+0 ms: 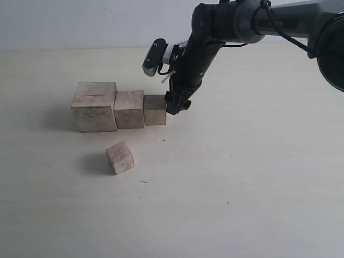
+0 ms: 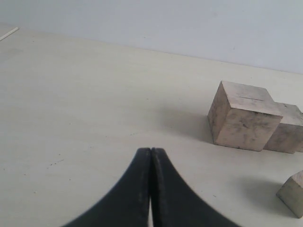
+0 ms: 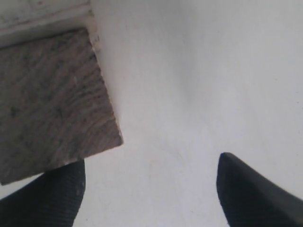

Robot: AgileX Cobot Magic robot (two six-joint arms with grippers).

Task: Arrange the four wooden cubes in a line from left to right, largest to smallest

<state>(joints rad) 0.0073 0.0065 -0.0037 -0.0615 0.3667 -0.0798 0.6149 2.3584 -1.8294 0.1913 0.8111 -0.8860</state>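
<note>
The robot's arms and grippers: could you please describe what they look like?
The right arm is glossy black with grey sections, thin black cables looping along it, and a black-and-silver camera module near the wrist. The right gripper has matte black, textured fingers. The left gripper shows curved black blades tapering to points.

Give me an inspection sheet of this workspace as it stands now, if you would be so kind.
Surface: pale table, a few dark specks.
Job's things: three in a close row, largest cube, second cube, third cube; loose cube in front, turned askew.
Clutter: nothing seen.
Grippers: right gripper open, empty, at the third cube's right side; left gripper shut, empty.
Cables: black cable along the right arm.
Surroundings: plain pale wall.
</note>
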